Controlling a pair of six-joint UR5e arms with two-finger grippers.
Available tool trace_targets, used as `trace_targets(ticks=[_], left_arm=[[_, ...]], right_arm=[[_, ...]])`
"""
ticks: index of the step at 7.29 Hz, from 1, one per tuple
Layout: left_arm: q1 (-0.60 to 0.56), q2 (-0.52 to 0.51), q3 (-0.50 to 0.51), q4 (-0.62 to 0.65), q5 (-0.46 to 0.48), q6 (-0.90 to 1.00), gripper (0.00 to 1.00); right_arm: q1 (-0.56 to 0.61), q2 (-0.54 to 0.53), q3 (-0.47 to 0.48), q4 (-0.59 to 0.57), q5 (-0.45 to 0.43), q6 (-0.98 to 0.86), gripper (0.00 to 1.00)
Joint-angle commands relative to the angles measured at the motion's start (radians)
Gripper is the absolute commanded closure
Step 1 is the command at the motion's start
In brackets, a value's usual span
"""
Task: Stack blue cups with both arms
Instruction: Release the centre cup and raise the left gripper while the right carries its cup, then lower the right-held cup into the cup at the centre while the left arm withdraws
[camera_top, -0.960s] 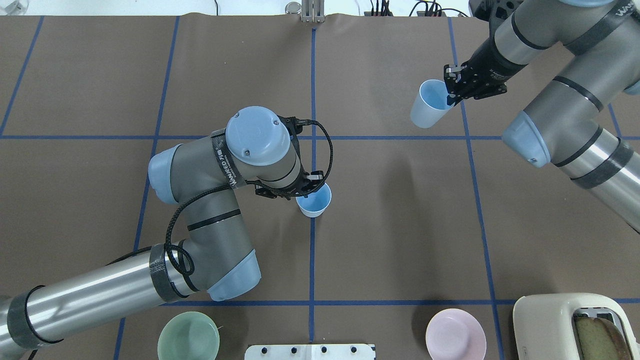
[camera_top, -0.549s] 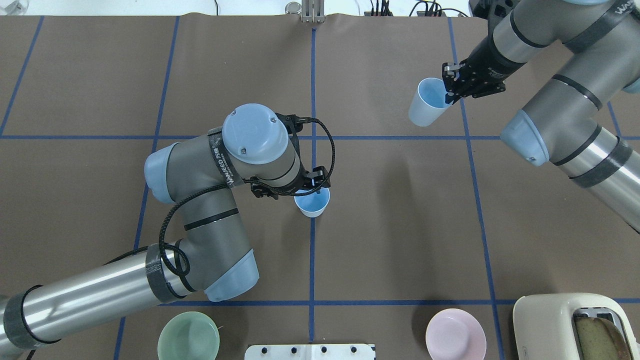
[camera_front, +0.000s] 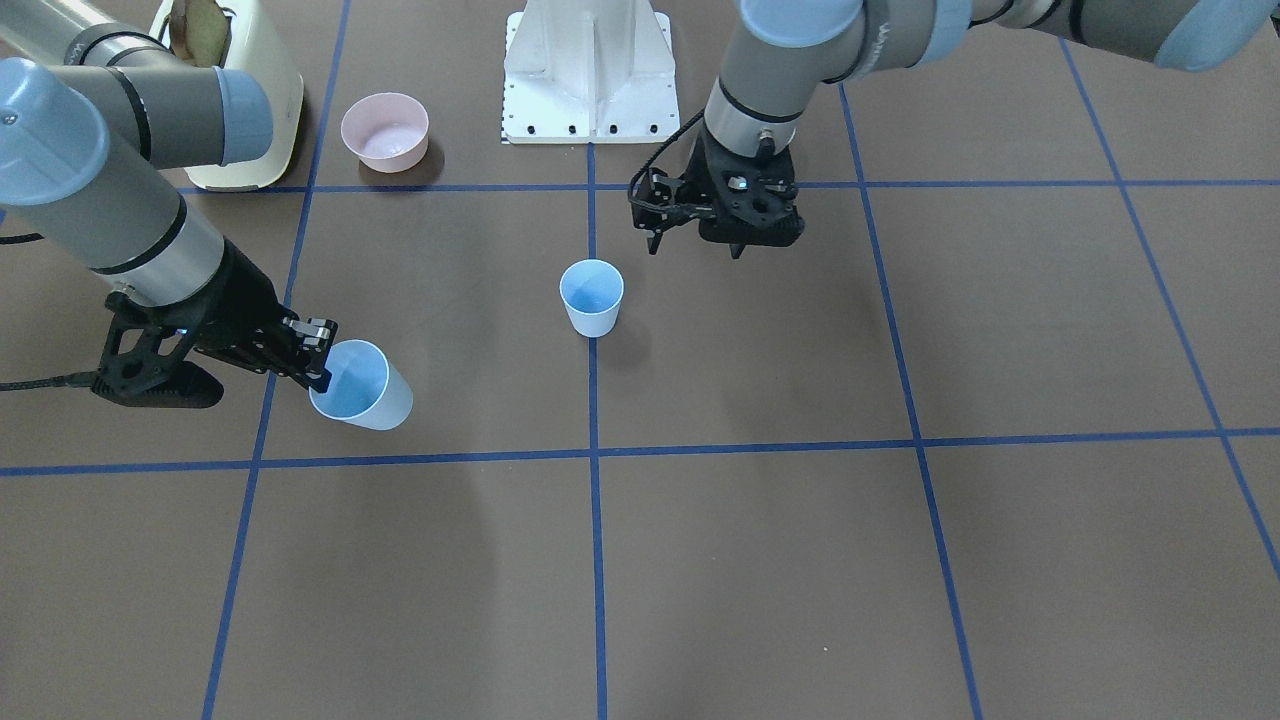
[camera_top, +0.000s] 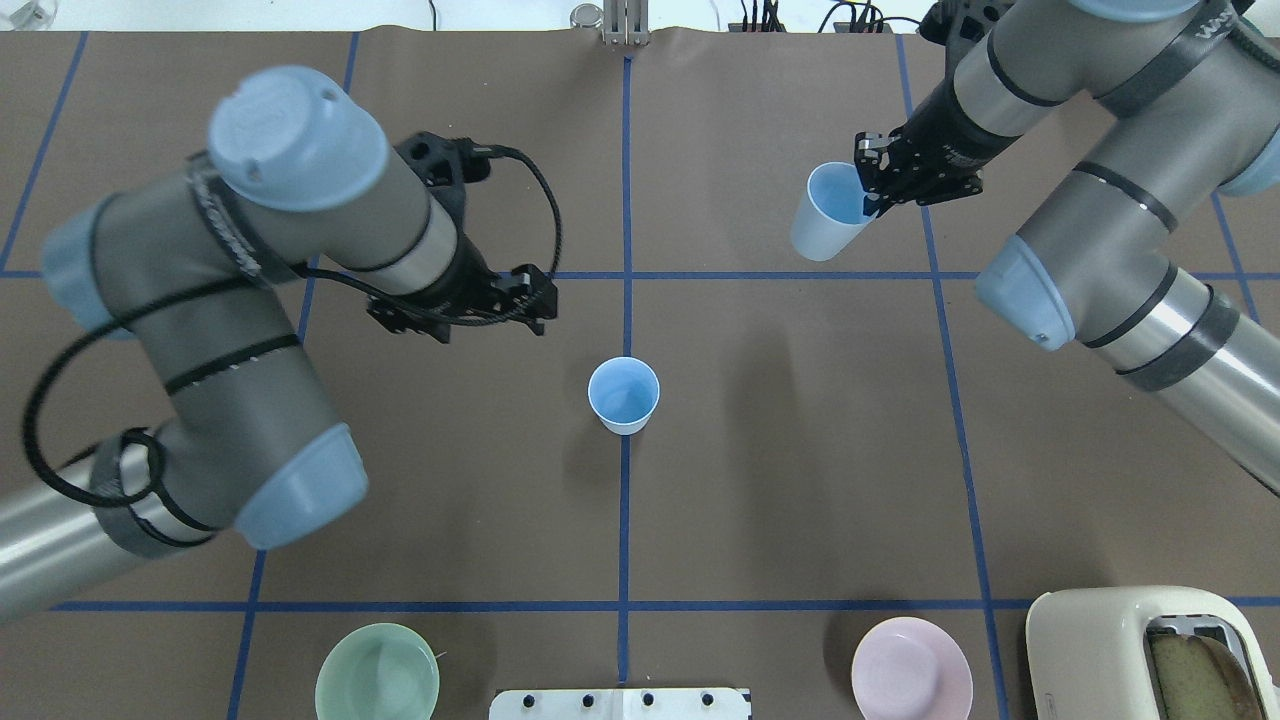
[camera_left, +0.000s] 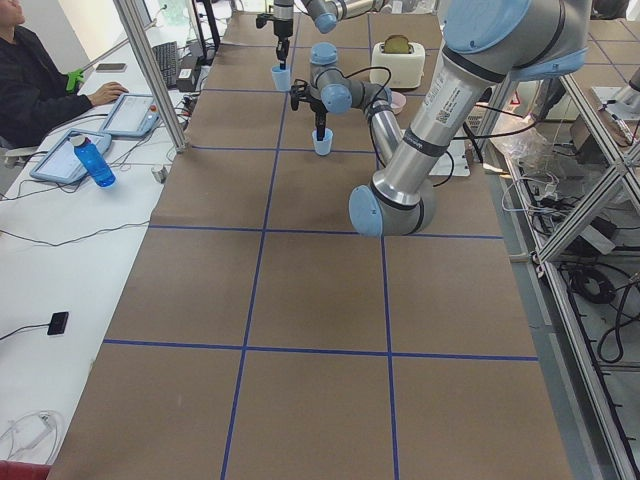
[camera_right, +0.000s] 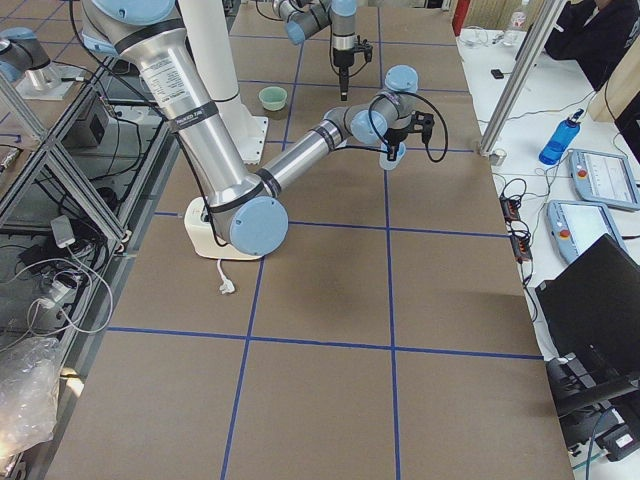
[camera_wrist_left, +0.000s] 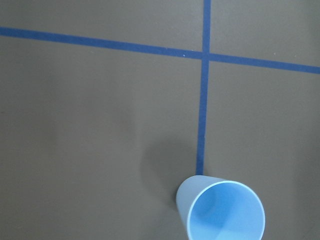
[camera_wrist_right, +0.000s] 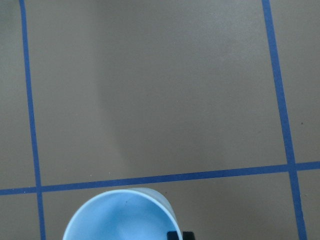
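– L side, quick?
– My left pincer (camera_front: 697, 243) hangs over the surface (camera_front: 900, 550), fingers spread, nothing btwn them; the centre cup (camera_front: 591, 295) stands upright, mouth up, on the tape line (camera_front: 597, 560), near that pincer but not touching it.
– R side?
– My right pincer (camera_front: 315, 365) is clenched on the rim of the tilted cup (camera_front: 362, 397), one finger inside, one outside; that cup leans mouth-first toward the pincer, well apart from the centre cup; I can't tell whether its base touches the surface.
– Anything else in shot?
– Green bowl (camera_top: 377, 672), pink bowl (camera_front: 385, 130) and a toaster (camera_top: 1100, 640) w/ a slice in it, all along the robot's edge, apart from both cups.
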Motion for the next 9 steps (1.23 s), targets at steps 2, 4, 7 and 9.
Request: trace_targets(ticks=[2,4,7,9], left_arm=[[-0.318,0.178,-0.033,0.016,-0.16,0.408,0.02],[-0.456,0.299,-0.031,-0.002,-0.194,0.634,0.02],[-0.509,0.445,-0.022,-0.2,-0.186,0.668,0.02],[-0.509,0.445,-0.021,-0.202,-0.186,0.668,0.02]], right_arm=[[-0.155,0.09,0.089,-0.132,-0.134,0.184,1.0],[-0.236,0.161,0.166,-0.278,-0.18,0.268,1.0],[-0.425,0.187,0.165,-0.286,-0.349,0.376,1.0],[-0.459,0.189,0.16,-0.286,-0.38,0.391,1.0]])
